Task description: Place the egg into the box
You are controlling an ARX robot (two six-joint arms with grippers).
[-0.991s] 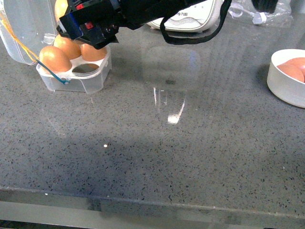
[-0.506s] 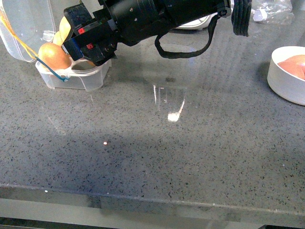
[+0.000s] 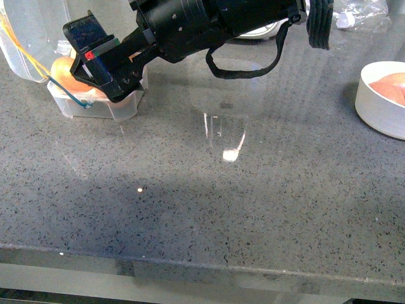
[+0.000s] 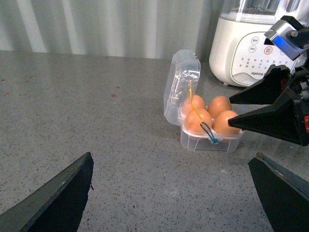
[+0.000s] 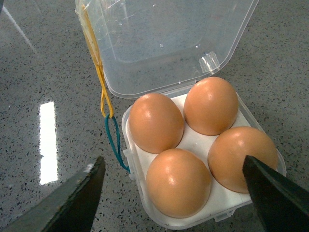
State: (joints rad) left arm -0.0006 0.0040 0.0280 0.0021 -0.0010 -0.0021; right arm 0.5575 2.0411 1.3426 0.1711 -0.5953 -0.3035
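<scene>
The clear box (image 5: pixel 145 203) stands with its lid (image 5: pixel 164 43) up, and brown eggs fill all of its cells. The egg (image 5: pixel 178 181) in the cell nearest the blue cord (image 5: pixel 113 140) lies between the spread jaws of my right gripper (image 5: pixel 171 159), which is open and touches nothing. In the front view the right gripper (image 3: pixel 95 60) hangs low over the box (image 3: pixel 123 107) and hides most of it. From the left wrist view the box (image 4: pixel 210 140) is a little way off, and my left gripper (image 4: pixel 170 159) is open over bare counter.
A round white bowl (image 3: pixel 380 111) holding more eggs (image 3: pixel 392 88) sits at the right edge of the grey counter. A white blender base (image 4: pixel 246 43) stands behind the box. A crumpled plastic bag (image 3: pixel 361 9) lies at the back right.
My right gripper has come down and moved left over the box, covering the front cell that showed empty a second ago. The bowl has not moved.
</scene>
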